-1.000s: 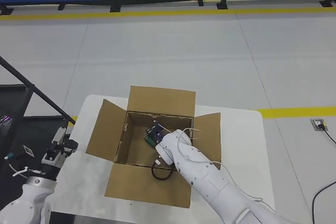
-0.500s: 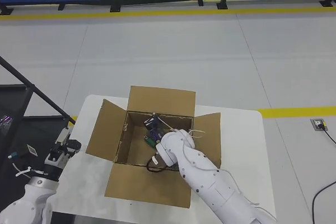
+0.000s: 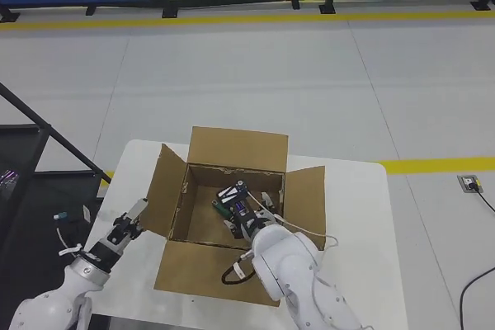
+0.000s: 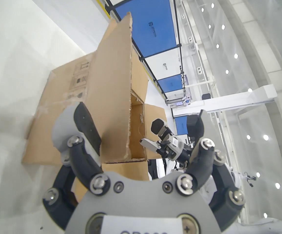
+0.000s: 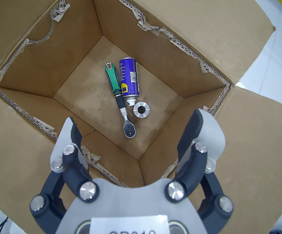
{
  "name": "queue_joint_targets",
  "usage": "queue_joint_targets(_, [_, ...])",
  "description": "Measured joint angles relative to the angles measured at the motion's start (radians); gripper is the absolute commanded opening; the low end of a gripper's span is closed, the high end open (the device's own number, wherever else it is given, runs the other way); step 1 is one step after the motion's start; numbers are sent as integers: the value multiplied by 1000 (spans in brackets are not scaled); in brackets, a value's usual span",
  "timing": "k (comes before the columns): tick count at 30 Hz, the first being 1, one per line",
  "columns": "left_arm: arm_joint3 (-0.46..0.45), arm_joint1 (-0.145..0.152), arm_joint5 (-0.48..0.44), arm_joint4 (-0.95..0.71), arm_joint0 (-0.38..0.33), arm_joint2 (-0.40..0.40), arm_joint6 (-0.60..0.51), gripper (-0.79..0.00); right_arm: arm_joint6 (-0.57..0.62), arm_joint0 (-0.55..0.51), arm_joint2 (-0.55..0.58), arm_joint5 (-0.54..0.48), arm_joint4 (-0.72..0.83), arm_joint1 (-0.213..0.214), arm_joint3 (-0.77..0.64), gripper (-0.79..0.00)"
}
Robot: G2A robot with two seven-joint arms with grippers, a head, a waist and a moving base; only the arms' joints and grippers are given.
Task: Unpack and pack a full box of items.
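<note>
**Left gripper** [image 4: 141, 122]. Held outside the box [image 4: 65, 91], at the free edge of its left flap [image 4: 114, 86]. The jaws are spread wide and nothing is gripped. The flap's edge is taken between the fingers, with one pad [image 4: 87, 125] just beside the flap's outer face. Whether they touch cannot be told.

**Right gripper** [image 5: 134, 120]. Hung above the box's opening and pointed down into it. The jaws are spread wide and nothing is held.

**Contents, on the box floor, straight below the right gripper.**
- Wrench [image 5: 120, 98], green-handled, with a ratchet head.
- Spray can [image 5: 129, 77], blue, laid on its side.
- Metal socket [image 5: 141, 110], stood with its bore upward, just beside the can's nozzle and the wrench's shaft.

The wrench and can are laid side by side, close enough to touch, with their long axes parallel.

**Relation noted.** The items are reached more readily by the right arm, since the left is kept outside the box wall. The gap between the right jaws is set across the wrench's long axis. Little wrist turning is therefore judged necessary, mainly a straight descent. Because the can lies so close, a nudge to it is judged likely.

**Table** [image 3: 355, 190]. White, with the box set on it.
</note>
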Motion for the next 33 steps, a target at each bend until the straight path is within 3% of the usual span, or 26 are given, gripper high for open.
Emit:
queue_joint_targets(5, [-10,1,16,29,-24,57,-40,0,-58,-38,46,15,65,2,-50,0])
queue_joint_targets(12, [24,1,39,82,-78,145,-64,0,-144,-203,321,-71,423,28,-296,0])
queue_joint_targets(16, [54,1,51,100,-107,182,-71,0,-162,-271,484,-69,602,40,-348,0])
queue_joint_targets(21, [86,0,63,133,-139,224,-72,0,-169,-301,672,-75,812,56,-305,0])
queue_joint_targets(24, [98,0,68,139,-150,238,-69,0,-104,-289,731,-118,919,68,-244,0])
queue_joint_targets(30, [103,1,72,145,-160,246,-61,0,97,-176,735,-269,1102,94,-76,0])
queue_joint_targets(33, [88,3,71,132,-155,228,-45,0,139,-131,718,-341,1185,103,-23,0])
